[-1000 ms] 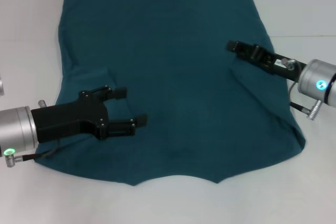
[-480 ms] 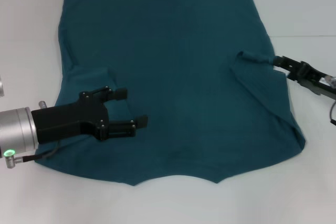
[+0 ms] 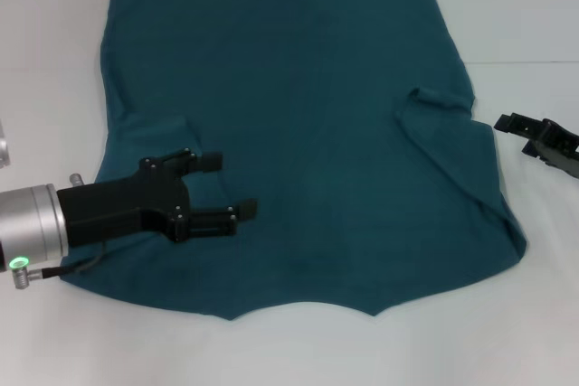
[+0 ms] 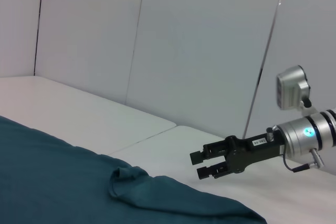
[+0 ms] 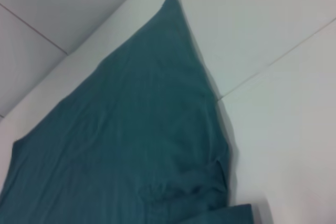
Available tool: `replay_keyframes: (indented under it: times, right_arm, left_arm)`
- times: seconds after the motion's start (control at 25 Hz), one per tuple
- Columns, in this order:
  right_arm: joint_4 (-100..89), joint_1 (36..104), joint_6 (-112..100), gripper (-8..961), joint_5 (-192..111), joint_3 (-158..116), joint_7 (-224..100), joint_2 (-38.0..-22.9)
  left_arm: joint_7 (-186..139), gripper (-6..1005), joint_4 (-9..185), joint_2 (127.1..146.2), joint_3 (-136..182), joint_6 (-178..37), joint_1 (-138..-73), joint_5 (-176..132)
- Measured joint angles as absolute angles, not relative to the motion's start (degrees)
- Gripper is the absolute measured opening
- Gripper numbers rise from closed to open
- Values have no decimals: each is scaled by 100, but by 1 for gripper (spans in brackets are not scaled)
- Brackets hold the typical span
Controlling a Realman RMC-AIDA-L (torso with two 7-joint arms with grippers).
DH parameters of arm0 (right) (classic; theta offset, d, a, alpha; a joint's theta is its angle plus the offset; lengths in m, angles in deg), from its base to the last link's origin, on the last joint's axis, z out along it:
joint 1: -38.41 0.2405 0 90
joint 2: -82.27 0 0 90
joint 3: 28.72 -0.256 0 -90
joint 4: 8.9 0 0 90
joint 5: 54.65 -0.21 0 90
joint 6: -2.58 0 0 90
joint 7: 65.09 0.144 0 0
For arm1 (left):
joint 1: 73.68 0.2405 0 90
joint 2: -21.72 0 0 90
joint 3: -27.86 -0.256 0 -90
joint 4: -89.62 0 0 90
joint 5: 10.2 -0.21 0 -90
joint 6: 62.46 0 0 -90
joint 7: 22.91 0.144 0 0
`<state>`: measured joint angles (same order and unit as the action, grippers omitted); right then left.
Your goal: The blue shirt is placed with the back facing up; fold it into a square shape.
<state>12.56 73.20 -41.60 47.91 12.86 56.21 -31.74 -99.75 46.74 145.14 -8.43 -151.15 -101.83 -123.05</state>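
The blue shirt (image 3: 298, 133) lies spread flat on the white table, plain side up, with its right sleeve folded inward and a small raised pucker (image 3: 425, 97) at the fold. My left gripper (image 3: 232, 185) is open and empty, low over the shirt's near left part. My right gripper (image 3: 514, 136) is open and empty, off the shirt beside its right edge. The left wrist view shows the right gripper (image 4: 198, 164) just past the shirt (image 4: 79, 182) and its pucker (image 4: 123, 177). The right wrist view shows the shirt, the table and wall panels.
The white table (image 3: 507, 314) surrounds the shirt, with a seam line (image 3: 525, 62) at the right. White wall panels (image 4: 184, 51) stand behind the table in the left wrist view.
My right gripper has let go of the folded sleeve and pulled back to the right, off the shirt. The left gripper has barely moved.
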Motion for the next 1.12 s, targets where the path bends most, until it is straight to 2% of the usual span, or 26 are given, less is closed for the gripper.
replay_keyframes:
  times: [0.56, 0.8, 1.12]
  right_arm:
    - [1306, 7621, -4183, 779, 5394, 1295, 6281, -3144]
    - [1357, 7673, -4328, 778, 5671, 1303, 6611, -3056]
    - [1581, 7727, -4569, 777, 6318, 1330, 7194, -3013]
  left_arm:
    - [-9981, 949, 4682, 14506, -844, -15114, -10183, -12305]
    - [-9981, 950, 4677, 14503, -844, -15114, -10192, -12305]
    - [-9981, 949, 4661, 14524, -881, -15114, -10205, -12305]
